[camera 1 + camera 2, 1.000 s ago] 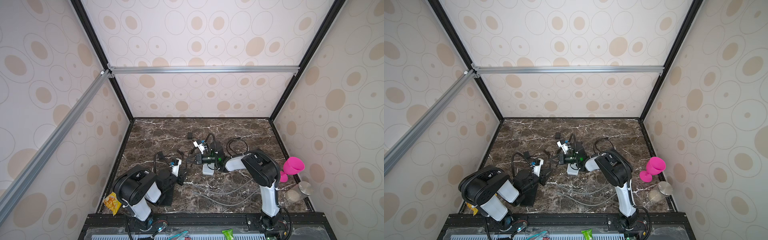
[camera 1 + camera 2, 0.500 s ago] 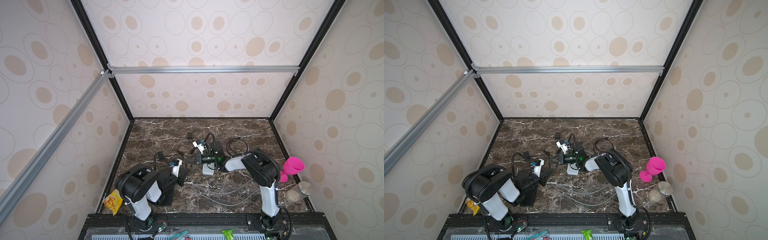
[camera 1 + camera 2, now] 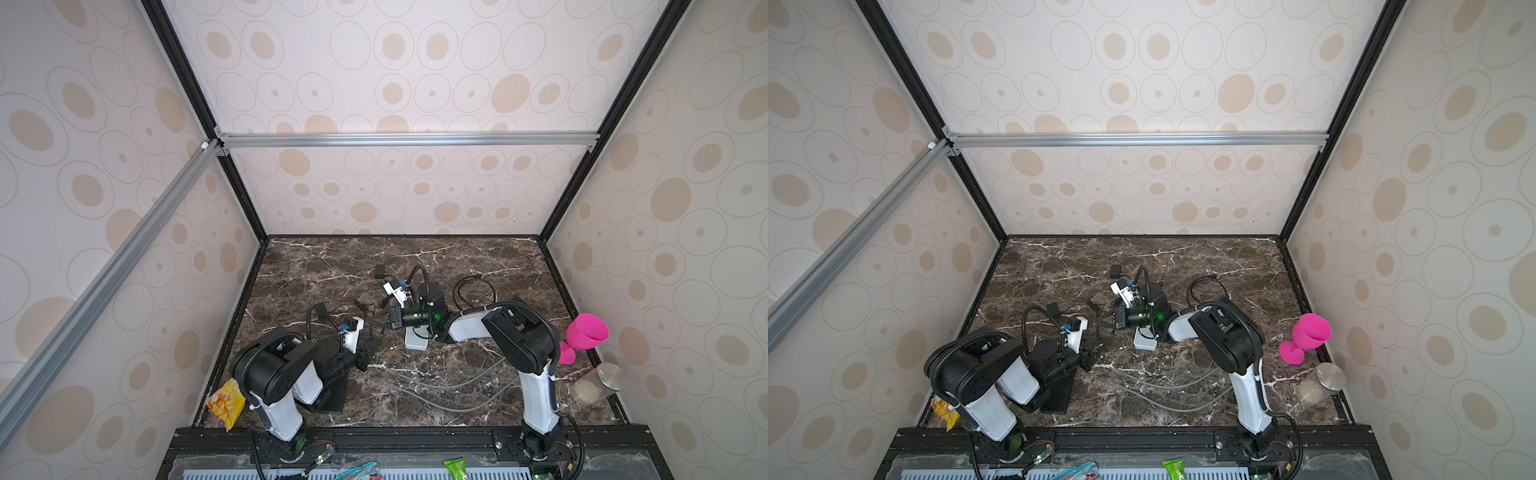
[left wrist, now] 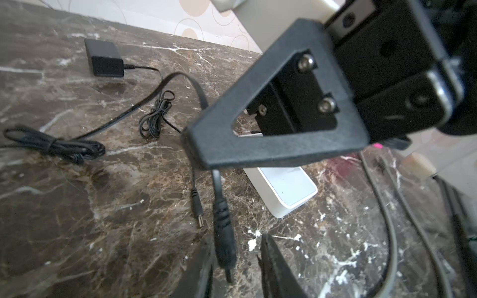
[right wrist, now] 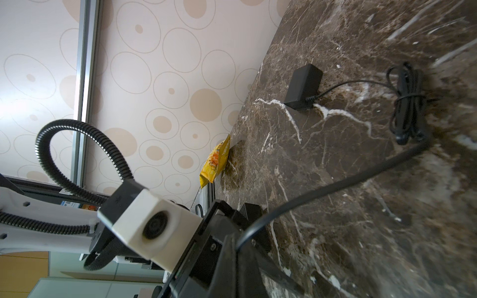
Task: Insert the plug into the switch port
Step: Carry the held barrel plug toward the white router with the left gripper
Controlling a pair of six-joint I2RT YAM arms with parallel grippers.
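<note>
1. Robot test cell, probably in a laboratory: a boxed-in tabletop workspace.
2. Black frame posts and aluminium rails carry oval-printed wall panels.
3. Marble-patterned tabletop; left arm and right arm mounted on the near base rail.

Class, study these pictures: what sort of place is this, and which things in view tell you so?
Probably a robot test cell: a left arm and right arm mounted along the front edge, an aluminium frame around patterned wall panels, and a marble-look tabletop strewn with cables.
</note>
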